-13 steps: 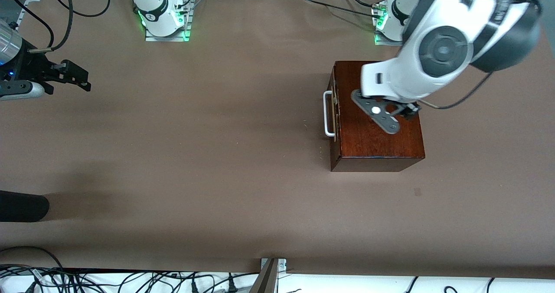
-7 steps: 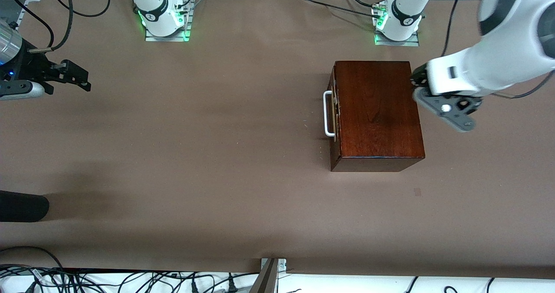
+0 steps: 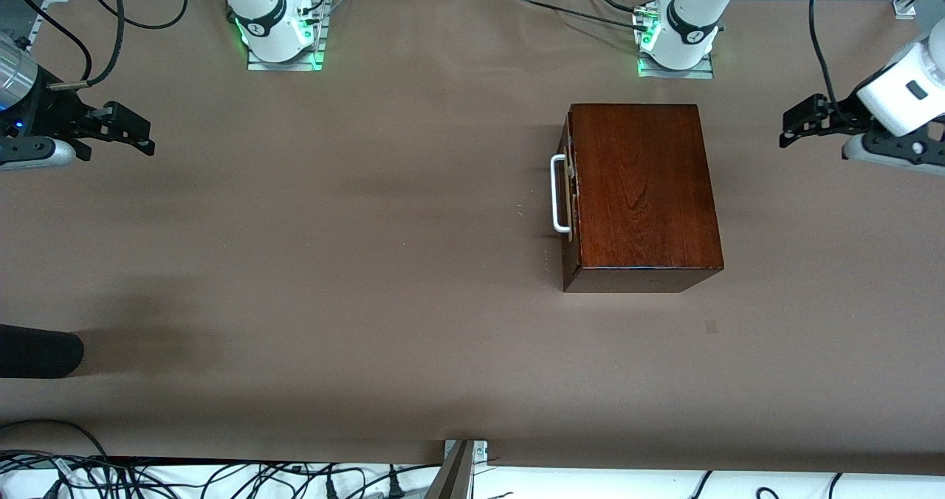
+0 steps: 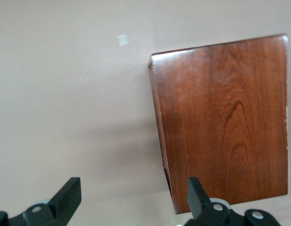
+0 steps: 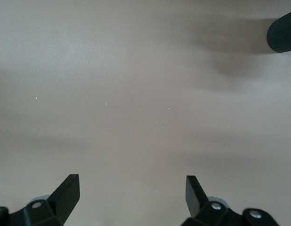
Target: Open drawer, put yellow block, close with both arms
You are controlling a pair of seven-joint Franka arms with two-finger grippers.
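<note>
- Front view: wooden box [image 3: 641, 196] sits on the table [image 3: 369, 263] toward the left arm's end, near that arm's base. Glossy reddish-brown wood, visible grain, squared edges, a highlight along the top edge nearest the camera.
- Drawer [image 3: 567, 193] is shut flush into the box, its face turned toward the right arm's end. White U-shaped bar handle [image 3: 559, 193] stands out from the dark front.
- Yellow block not visible in any view.
- Table covering is matte brown, smooth, with faint creases.
- Left gripper [image 3: 801, 122] hangs over the table's edge at the left arm's end, well apart from the box; black fingers [image 4: 67, 197] spread, nothing between them.
- Right gripper [image 3: 129, 131] waits over the table's edge at the right arm's end; fingers [image 5: 65, 190] spread wide, nothing held.
- Left wrist view: the box top shows wavy, polished grain.
- No legible writing anywhere.
</note>
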